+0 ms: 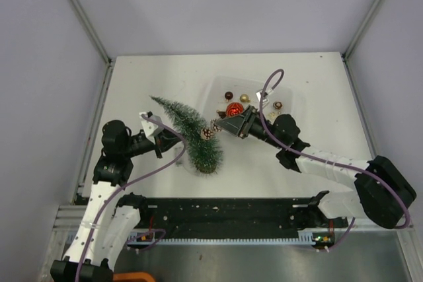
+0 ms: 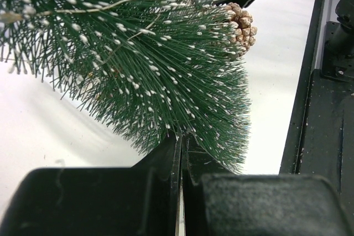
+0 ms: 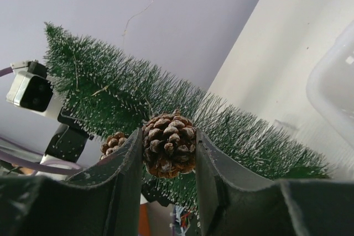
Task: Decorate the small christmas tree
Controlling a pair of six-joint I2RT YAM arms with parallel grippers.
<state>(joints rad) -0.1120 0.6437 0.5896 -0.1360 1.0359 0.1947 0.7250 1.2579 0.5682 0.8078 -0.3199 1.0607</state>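
Observation:
The small christmas tree [image 1: 192, 130] leans across the table, its tip toward the far left and its wooden base [image 1: 208, 166] at the near side. My left gripper [image 1: 173, 138] is shut, its tips [image 2: 182, 139] buried in the tree's frosted bristles [image 2: 138, 53]. From the right, my right gripper [image 1: 218, 127] is shut on a brown pinecone [image 3: 168, 148] and holds it just beside the branches [image 3: 110, 89]. A second pinecone [image 3: 113, 143] sits in the bristles just beside the held one, and also shows in the left wrist view [image 2: 239, 23].
A clear plastic tray [image 1: 291, 107] stands behind the right gripper, holding a red bauble [image 1: 232, 109] and several small gold and dark baubles. The black rail [image 1: 231, 216] with the arm bases runs along the near edge. Grey walls close in the table.

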